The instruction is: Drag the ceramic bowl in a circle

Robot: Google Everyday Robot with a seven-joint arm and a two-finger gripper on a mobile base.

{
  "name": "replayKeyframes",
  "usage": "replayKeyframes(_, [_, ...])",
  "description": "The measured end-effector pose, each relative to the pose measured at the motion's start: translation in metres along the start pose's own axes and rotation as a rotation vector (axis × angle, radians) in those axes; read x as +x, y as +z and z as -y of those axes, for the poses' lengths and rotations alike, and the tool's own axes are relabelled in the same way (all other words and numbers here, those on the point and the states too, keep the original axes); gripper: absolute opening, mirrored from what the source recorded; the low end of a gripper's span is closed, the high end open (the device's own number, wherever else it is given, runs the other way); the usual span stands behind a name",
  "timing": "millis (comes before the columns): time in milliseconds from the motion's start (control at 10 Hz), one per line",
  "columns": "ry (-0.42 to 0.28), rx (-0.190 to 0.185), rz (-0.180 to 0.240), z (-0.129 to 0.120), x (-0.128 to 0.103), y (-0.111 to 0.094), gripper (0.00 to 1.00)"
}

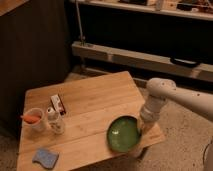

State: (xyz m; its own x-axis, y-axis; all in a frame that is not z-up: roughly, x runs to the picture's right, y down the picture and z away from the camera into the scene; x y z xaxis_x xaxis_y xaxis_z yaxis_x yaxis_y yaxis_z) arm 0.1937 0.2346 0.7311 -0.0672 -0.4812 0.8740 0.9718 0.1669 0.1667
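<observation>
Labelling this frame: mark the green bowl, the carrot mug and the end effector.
Glossy dark-green ceramic bowl [123, 134], camera view, inner floor.
Small white mug with orange carrot [36, 121], camera view, its side wall.
End effector [146, 121], camera view, lower tip at the bowl's right rim.

A low wooden table [95, 100] stands on speckled floor [180, 150], dark wall panels [35, 45] left and far; the gripper [145, 125] is at its right edge.
</observation>
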Motion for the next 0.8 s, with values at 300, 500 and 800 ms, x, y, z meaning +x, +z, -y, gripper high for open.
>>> replayKeyframes(300, [-0.048,-0.001,0.060,0.015,-0.011,0.025,0.00])
replayKeyframes(500, [-0.116,0.000,0.118,0.041,-0.010,0.049,0.00])
replayKeyframes(800, [-0.252,0.002,0.201,0.097,-0.009,0.080,0.00])
